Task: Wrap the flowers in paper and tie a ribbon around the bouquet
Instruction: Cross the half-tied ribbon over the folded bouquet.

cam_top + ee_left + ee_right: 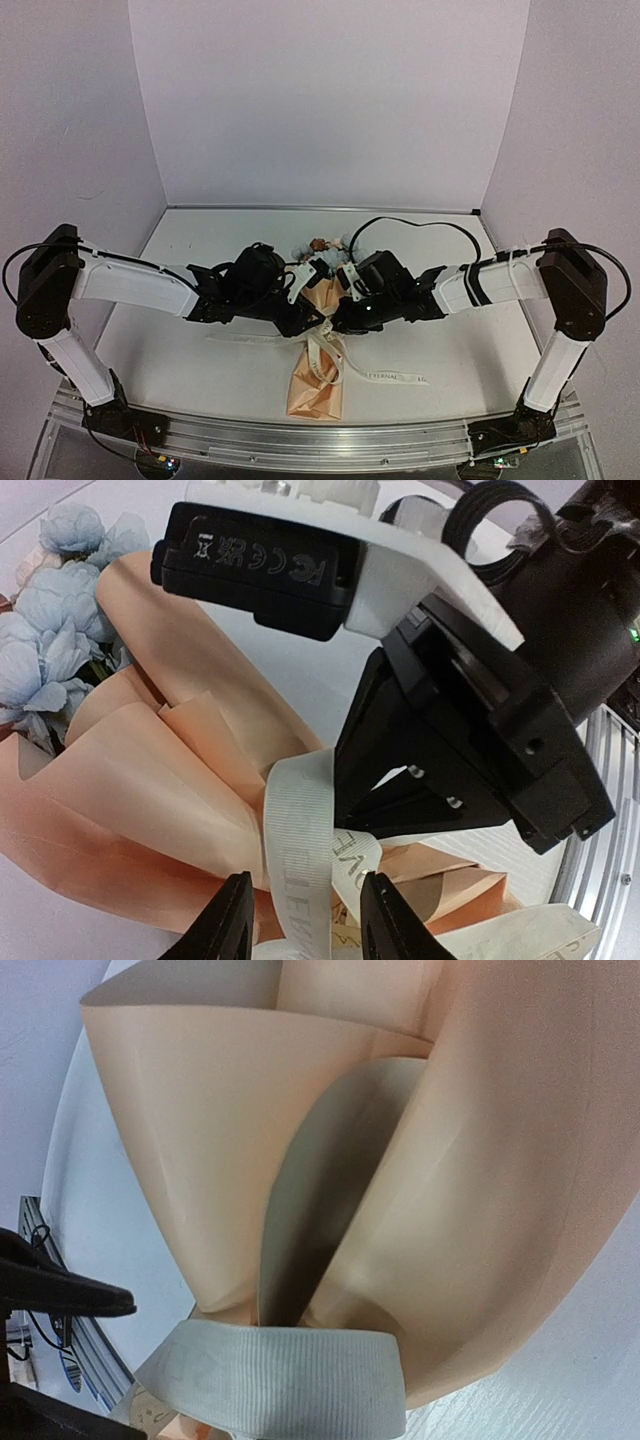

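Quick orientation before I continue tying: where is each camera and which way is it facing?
Top external: above and behind the robot, looking down at the table; left arm and right arm meet over the bouquet.
Left wrist: looks past the left gripper, fingers astride the ribbon, toward paper, flowers and the right arm.
Right wrist: pressed close to paper folds and a ribbon band; own fingers unclear.
Shared: both wrist views show ribbon on paper.

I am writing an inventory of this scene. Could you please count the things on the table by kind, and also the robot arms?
Flowers, as a bunch: 1
Paper, as a sheet: 1
Ribbon: 1
Robot arms: 2, the left arm and the right arm
Total: 5
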`<move>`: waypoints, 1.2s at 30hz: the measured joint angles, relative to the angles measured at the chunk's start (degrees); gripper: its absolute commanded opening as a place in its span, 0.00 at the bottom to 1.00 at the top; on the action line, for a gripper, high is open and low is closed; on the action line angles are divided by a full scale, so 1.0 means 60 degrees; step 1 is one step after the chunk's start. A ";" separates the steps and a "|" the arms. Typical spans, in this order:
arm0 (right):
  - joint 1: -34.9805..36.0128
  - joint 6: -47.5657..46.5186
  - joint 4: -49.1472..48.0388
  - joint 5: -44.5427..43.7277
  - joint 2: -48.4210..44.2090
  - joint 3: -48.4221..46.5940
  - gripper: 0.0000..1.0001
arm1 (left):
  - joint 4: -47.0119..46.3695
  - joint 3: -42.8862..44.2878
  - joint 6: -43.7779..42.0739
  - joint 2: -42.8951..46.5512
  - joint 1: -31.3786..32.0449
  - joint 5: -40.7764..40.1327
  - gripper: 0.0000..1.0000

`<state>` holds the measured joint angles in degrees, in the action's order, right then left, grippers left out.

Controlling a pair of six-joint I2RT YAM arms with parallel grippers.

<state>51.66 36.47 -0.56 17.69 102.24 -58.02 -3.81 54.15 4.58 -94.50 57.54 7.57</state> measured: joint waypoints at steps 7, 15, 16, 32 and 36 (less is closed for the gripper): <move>0.0000 -0.0007 -0.0380 -0.0004 0.0000 0.0204 0.00 | 0.0301 0.0225 -0.0017 -0.0345 0.0000 -0.0373 0.28; 0.0000 -0.0015 -0.0781 -0.0031 0.0000 0.0428 0.00 | 0.0377 0.0309 -0.0016 -0.0405 0.0000 -0.0358 0.09; 0.0000 -0.0012 -0.0854 -0.0035 0.0000 0.0466 0.00 | 0.0364 0.0319 -0.0009 -0.0404 0.0000 -0.0349 0.08; -0.0004 0.0194 -0.2922 -0.0149 -0.0073 0.1246 0.00 | 0.0306 0.0353 0.0496 -0.0313 0.0102 -0.0103 0.05; -0.0043 0.0275 -0.3360 -0.0170 -0.0073 0.1260 0.00 | 0.0310 0.0357 0.0578 -0.0313 0.0222 -0.0109 0.05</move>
<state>51.40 38.12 -20.72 16.67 101.80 -50.46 -1.96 56.29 8.05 -96.38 58.87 6.92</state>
